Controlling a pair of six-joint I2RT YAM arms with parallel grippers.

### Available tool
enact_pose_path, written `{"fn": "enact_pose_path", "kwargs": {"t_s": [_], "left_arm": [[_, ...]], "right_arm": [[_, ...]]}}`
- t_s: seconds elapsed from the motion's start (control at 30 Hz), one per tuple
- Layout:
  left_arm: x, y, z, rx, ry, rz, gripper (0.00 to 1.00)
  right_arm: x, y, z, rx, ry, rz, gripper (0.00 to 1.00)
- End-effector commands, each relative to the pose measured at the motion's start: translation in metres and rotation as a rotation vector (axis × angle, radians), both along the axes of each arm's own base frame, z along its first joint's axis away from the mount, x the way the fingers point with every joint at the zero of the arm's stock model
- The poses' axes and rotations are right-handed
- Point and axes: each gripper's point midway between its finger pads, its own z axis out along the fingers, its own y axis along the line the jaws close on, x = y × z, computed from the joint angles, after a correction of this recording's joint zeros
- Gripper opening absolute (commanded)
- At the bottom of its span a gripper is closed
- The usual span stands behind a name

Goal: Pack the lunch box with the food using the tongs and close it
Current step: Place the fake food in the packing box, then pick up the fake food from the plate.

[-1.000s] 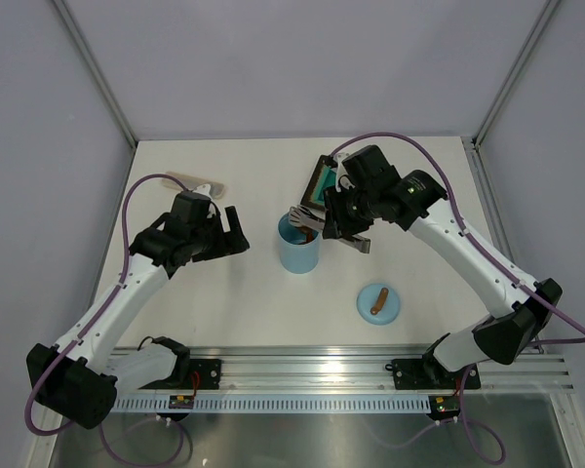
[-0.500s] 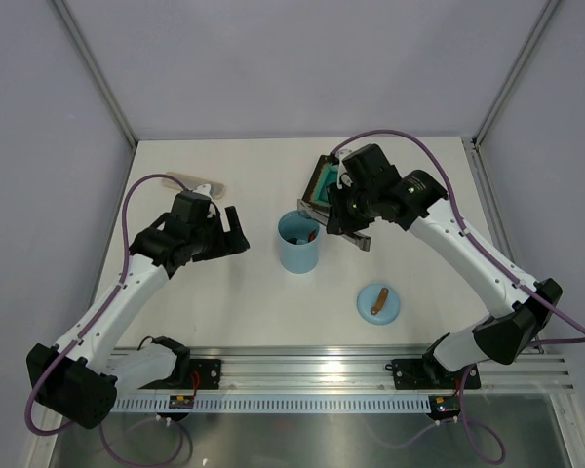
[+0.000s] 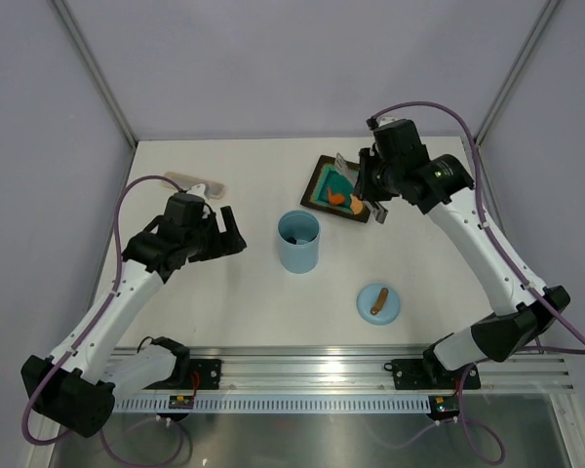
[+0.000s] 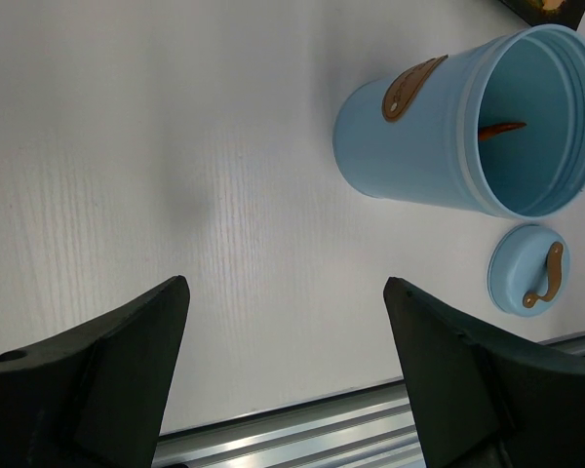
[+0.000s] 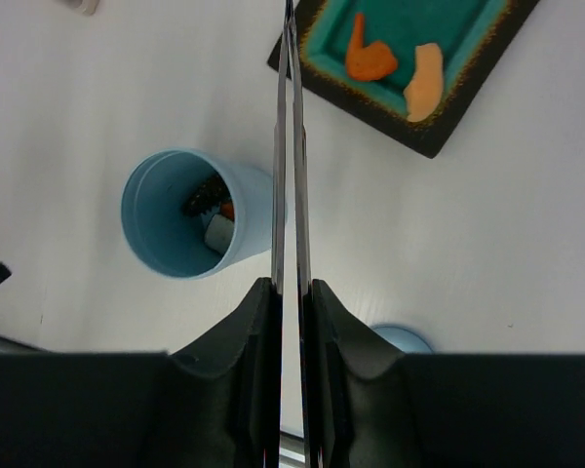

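Observation:
The light blue lunch box (image 3: 298, 242) stands open mid-table, with small food pieces (image 5: 213, 207) lying in its bottom. Its round lid (image 3: 378, 301) with the brown bar lies to the front right. Two orange food pieces (image 5: 369, 56) rest on the square teal plate (image 3: 322, 195). My right gripper (image 3: 369, 187) hovers over the plate's right side, shut on the slim metal tongs (image 5: 291, 146), whose two arms run nearly together past the plate's corner. My left gripper (image 4: 285, 285) is open and holds nothing, left of the lunch box (image 4: 429, 146).
A small beige and white object (image 3: 197, 182) lies at the back left of the table. The aluminium rail (image 3: 302, 375) runs along the near edge. Grey walls close in the table on three sides.
My right gripper has carried the tongs from over the lunch box back and to the right, over the plate, and the tong arms are squeezed closer. The left arm has barely moved.

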Motion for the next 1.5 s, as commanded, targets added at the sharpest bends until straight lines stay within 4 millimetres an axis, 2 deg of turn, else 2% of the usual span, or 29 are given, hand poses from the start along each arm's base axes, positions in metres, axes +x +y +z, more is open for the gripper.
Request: {"fn": "enact_pose_path", "kwargs": {"t_s": [0.0,0.13,0.27,0.37,0.5,0.8,1.47], "left_arm": [[0.002,-0.001,0.016,-0.026,-0.055,-0.014,0.85],[0.003,0.0,0.015,-0.025,-0.059,-0.009,0.85],[0.004,0.004,0.013,-0.011,-0.063,0.004,0.86],[0.003,0.005,0.011,-0.007,-0.059,0.004,0.85],[0.003,0.002,0.006,-0.011,-0.043,-0.005,0.85],[0.005,0.0,0.005,-0.015,-0.038,-0.009,0.85],[0.01,-0.002,0.004,-0.012,-0.033,-0.017,0.85]], "right_arm": [[0.032,-0.025,0.003,0.05,-0.012,-0.108,0.13],[0.045,-0.032,-0.032,0.026,0.075,-0.118,0.17],[0.05,-0.026,-0.062,0.003,0.145,-0.105,0.3],[0.055,-0.02,-0.083,-0.002,0.189,-0.092,0.35],[0.061,-0.016,-0.094,0.003,0.2,-0.093,0.42],[0.076,-0.012,-0.109,-0.023,0.223,-0.098,0.51],[0.086,-0.01,-0.142,-0.086,0.292,-0.078,0.61]]}}
